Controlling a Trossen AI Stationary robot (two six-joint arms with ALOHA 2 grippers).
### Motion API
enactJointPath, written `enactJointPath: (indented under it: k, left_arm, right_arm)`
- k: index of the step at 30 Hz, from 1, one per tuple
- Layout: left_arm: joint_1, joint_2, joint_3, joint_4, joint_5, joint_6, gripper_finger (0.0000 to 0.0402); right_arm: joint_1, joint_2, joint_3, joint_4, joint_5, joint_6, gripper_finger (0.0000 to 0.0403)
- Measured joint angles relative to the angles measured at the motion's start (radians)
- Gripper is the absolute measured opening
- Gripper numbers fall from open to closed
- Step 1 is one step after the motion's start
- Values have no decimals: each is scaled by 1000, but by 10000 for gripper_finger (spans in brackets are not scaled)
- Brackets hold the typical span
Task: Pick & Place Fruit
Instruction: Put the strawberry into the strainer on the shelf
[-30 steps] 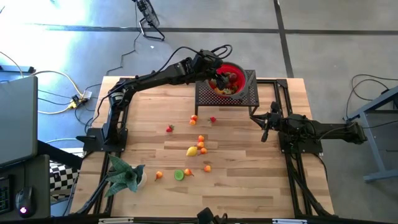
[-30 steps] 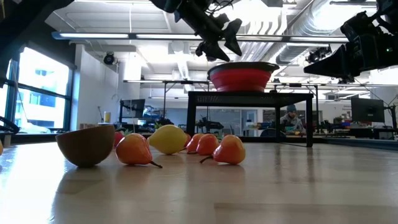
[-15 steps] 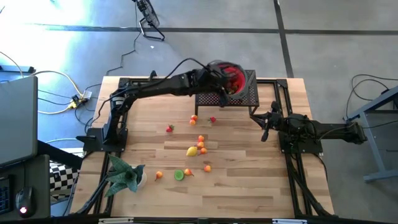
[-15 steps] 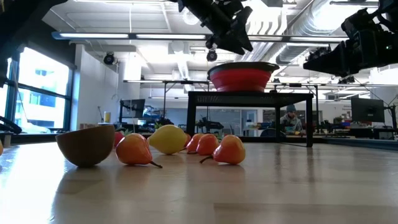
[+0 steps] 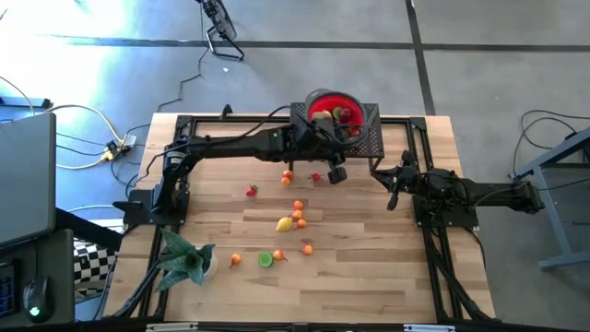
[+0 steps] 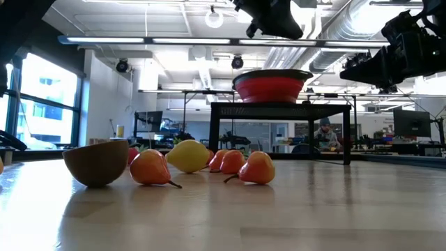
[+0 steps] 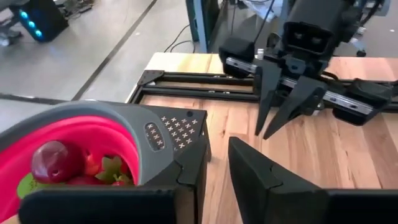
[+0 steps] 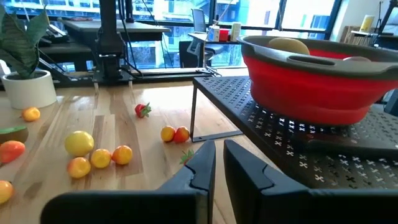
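Small toy fruits lie loose on the wooden table: a yellow lemon [image 5: 284,223], a halved kiwi [image 5: 265,259], two red strawberries [image 5: 251,191] and several tiny orange-red pears. More fruit, among it a dark-red plum [image 7: 53,160], lies in the red bowl [image 5: 332,109] on the black perforated stand [image 5: 369,138]. My left gripper [image 5: 337,172] hovers high just off the stand's near edge, nearly shut and holding nothing [image 7: 214,165]. My right gripper [image 5: 394,192] waits at the table's right side, shut and holding nothing [image 8: 216,162].
A potted green plant [image 5: 184,258] stands at the near left corner. The stand's legs [image 8: 194,112] rise from the table at the far middle. Bare wood lies between the scattered fruit and the right arm.
My left gripper has swung from above the red bowl toward the table's near edge, past the stand's front, staying high and rolling a little. Its fingers, spread over the bowl a second ago, have nearly come together. The fruit on the table has not moved.
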Motion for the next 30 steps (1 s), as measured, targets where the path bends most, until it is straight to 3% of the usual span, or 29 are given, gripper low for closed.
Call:
enactJointPath:
  k: [30]
  left_arm:
    - [1, 0, 0, 6, -2, -15, 58]
  right_arm:
    - [0, 0, 0, -15, 0, 10, 26]
